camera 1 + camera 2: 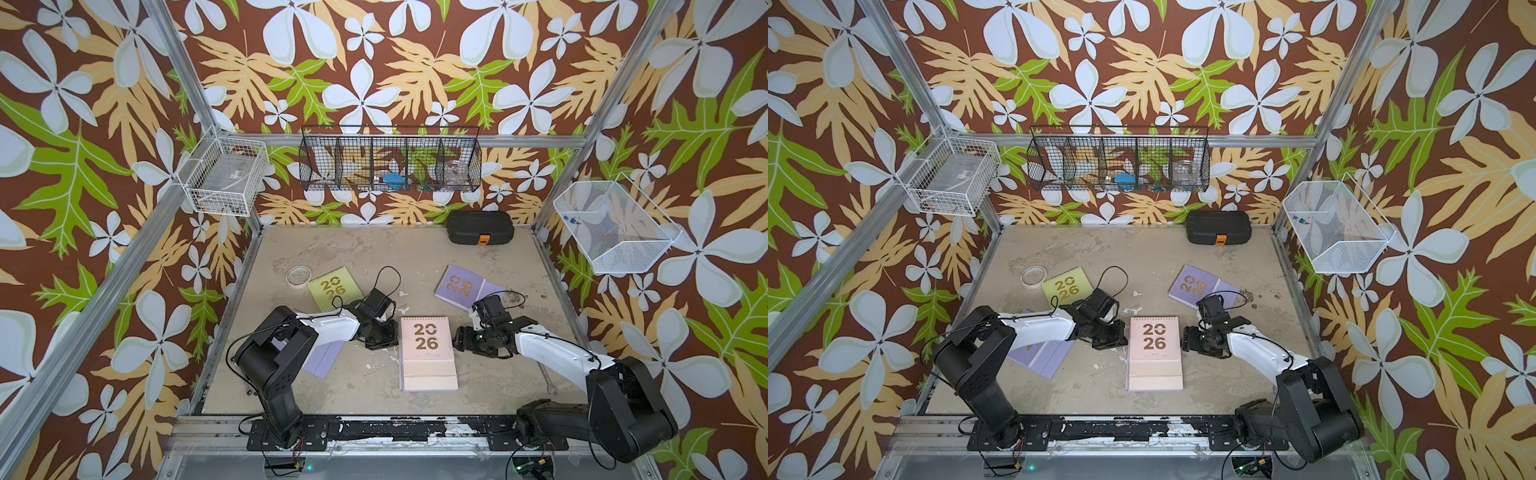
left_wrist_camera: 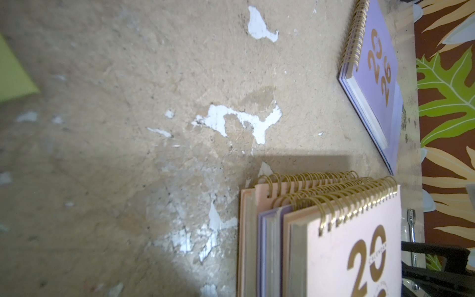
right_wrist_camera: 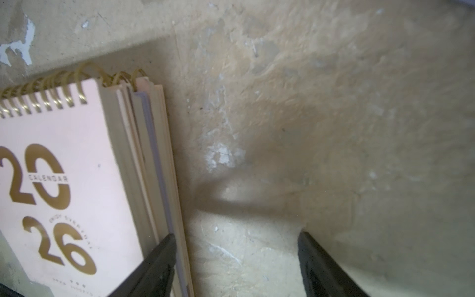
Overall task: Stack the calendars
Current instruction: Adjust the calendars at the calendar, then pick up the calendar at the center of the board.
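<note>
At centre I see the stack (image 1: 426, 345), pink cover topmost, gold 2026. My left gripper (image 1: 383, 343) is pinched together, right gripper (image 3: 237, 235) spread beside it. The wall basket (image 1: 390, 126) holds a jar (image 1: 455, 170).

- pink-topped stack (image 1: 426, 345): flat, square-on, centre, a lilac layer showing inside.
- lime calendar (image 1: 332, 289): flat, askew, ten o'clock.
- lilac calendar (image 1: 459, 286): flat, askew, one o'clock.
- second lilac calendar (image 1: 322, 361): nine o'clock, partly hidden.

Left arm (image 1: 328, 326) covers much of a lilac calendar (image 1: 321, 362) in both top views
</note>
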Tool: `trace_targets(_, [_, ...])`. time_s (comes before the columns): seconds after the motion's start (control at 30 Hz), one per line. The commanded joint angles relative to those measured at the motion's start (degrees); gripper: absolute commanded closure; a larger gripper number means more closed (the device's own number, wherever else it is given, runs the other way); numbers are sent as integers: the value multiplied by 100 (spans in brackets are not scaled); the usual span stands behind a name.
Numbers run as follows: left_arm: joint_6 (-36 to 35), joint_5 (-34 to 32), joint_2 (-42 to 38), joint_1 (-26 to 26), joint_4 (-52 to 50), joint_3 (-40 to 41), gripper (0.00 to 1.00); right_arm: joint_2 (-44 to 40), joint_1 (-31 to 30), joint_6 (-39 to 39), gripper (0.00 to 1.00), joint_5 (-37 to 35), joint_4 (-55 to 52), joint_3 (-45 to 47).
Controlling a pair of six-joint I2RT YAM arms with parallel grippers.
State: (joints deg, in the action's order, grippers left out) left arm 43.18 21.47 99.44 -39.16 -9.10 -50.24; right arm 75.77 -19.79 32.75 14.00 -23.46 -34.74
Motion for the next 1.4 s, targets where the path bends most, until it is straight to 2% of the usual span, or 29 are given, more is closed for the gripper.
trace_targets(0.0, [41,46,27,-22,57,31,100,26,-29,33,25,296,-103,17])
trace_targets(0.13, [60,64,49,-31,89,32,100,43,-43,20,25,227,-173,-21])
trace_targets(0.23, [-20,-173,-18,-24,-102,-55,100,-50,14,-14,25,-194,-417,-164])
trace_targets(0.33, [-202,-539,-55,8,-433,-345,100,-263,506,-102,25,-330,-529,-293])
trace_targets(0.47, [-441,-624,61,133,-831,-910,100,-373,1214,-346,24,-169,-499,-634])
trace_targets(0.6, [-649,-687,264,237,-1127,-1532,100,76,1702,-418,24,244,-317,-1027])
trace_targets(0.83, [-895,-6,969,488,-1050,-2682,100,1031,2100,-484,24,793,-11,-1804])
trace_targets(1.07, [-832,1000,1939,808,-710,-3877,66,1869,2175,-314,26,1076,322,-2369])
trace_targets(1.27, [-765,1608,2835,874,-634,-4864,52,2528,2284,-321,26,1260,282,-2910])
trace_targets(1.37, [-806,1779,3183,867,-519,-5230,41,2784,2309,-342,26,1345,245,-3100])
